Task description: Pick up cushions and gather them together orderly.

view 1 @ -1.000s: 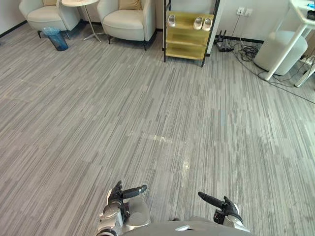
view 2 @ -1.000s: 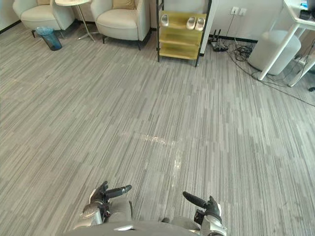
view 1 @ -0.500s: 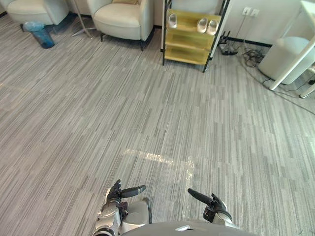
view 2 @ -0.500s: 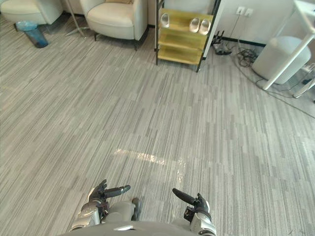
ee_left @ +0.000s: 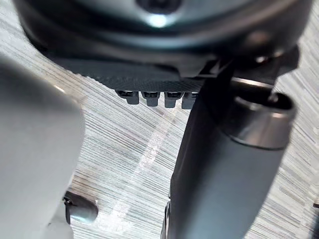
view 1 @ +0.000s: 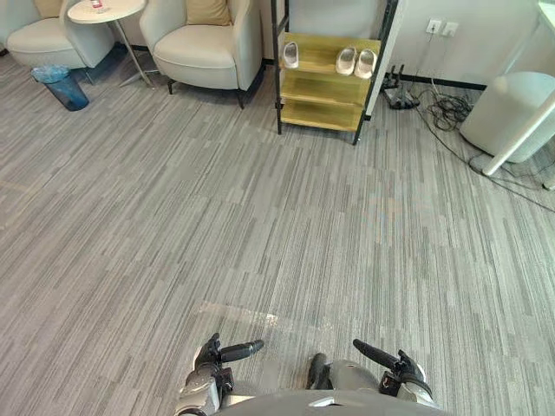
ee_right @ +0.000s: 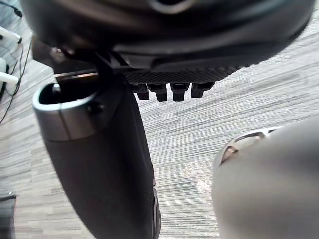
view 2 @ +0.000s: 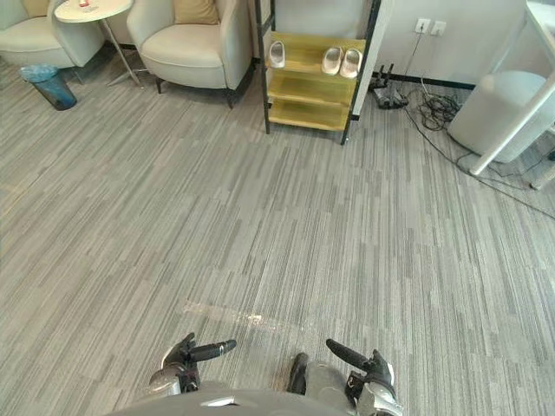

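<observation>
Both arms hang low, close to the body. The left robot hand [view 1: 211, 362] and the right robot hand [view 1: 401, 371] sit level and well apart. Each is empty, its thumb stretched inward toward the other hand and its fingers relaxed, pointing downward.

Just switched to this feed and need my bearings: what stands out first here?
The yellow shelf against the far wall catches the eye first, with pale shoes on its top board. Left of it stands a cream armchair with a tan cushion leaning against its back. The left hand and right hand hang open and empty at the near edge, over the grey floor.
</observation>
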`<state>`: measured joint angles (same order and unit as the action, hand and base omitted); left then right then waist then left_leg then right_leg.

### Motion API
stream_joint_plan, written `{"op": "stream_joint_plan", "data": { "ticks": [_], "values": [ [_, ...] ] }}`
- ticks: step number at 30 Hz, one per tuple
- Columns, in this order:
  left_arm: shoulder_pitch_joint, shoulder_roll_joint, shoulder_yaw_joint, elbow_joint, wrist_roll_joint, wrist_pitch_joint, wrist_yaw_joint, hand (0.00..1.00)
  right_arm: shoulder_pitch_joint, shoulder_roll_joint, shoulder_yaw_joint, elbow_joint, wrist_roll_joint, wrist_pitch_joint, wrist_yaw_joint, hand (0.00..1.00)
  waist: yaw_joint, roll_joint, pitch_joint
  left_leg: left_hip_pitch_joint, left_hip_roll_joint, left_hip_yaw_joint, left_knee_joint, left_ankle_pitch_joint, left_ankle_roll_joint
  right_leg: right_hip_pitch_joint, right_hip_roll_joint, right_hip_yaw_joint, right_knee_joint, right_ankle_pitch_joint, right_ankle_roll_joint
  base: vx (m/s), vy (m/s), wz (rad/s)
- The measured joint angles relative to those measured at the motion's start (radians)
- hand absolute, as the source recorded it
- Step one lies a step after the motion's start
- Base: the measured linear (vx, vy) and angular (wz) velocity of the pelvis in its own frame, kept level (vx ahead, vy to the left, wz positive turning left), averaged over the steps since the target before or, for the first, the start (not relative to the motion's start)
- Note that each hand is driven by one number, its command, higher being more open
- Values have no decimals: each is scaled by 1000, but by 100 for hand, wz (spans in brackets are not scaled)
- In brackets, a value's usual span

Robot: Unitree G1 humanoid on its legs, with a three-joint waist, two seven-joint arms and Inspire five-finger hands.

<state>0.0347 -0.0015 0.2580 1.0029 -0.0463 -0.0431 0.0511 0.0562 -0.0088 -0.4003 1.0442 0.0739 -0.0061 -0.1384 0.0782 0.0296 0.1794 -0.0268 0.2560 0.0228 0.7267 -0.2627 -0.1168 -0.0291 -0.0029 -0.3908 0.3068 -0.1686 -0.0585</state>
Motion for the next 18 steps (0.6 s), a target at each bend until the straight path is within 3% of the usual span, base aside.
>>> {"op": "stream_joint_plan", "data": {
  "ticks": [2, 5, 6, 7, 9, 18],
  "values": [
    [1, 5, -5, -15, 1, 0, -5, 100, -1, 4, 0, -1, 6, 1, -2, 100, 3, -6, 2, -51, -5, 48, -3, -14, 3, 56, 4, -11, -46, 0, 1, 204, -57, 13],
    [-1, 6, -15, -18, 12, 0, -5, 100, -3, 2, 10, -9, 6, 1, -2, 100, 6, -2, -1, -94, -44, 35, -228, -8, 11, 89, -3, 2, -66, -5, 12, 217, 83, -12],
    [-1, 6, -21, -18, 16, 0, -5, 100, -3, 1, 9, -9, 6, 2, -3, 100, 6, 1, -3, -95, -73, 3, -342, 77, 17, 88, -11, 14, -52, -13, 27, 165, 142, -24],
    [-2, 3, -21, -17, 15, 1, -5, 100, -2, 3, 9, -7, 6, 4, -3, 100, 9, -2, -5, -85, -89, -9, -351, 97, -8, 88, -18, 30, -46, -18, 35, 221, 161, -24],
    [0, 28, -47, -11, 18, 0, -3, 100, 15, 20, 8, -9, 5, 6, -3, 100, 9, -39, -24, -52, -121, 12, -396, 109, 4, 87, -52, 53, -52, -22, 55, 246, 143, -12],
    [0, 41, -87, 27, 23, 0, -6, 100, 34, 26, -12, 0, -4, 7, 1, 100, 4, -44, -50, 35, -160, 49, -505, 132, 31, 136, -77, 117, -121, 10, 95, 69, 55, -6]
  ]
}}
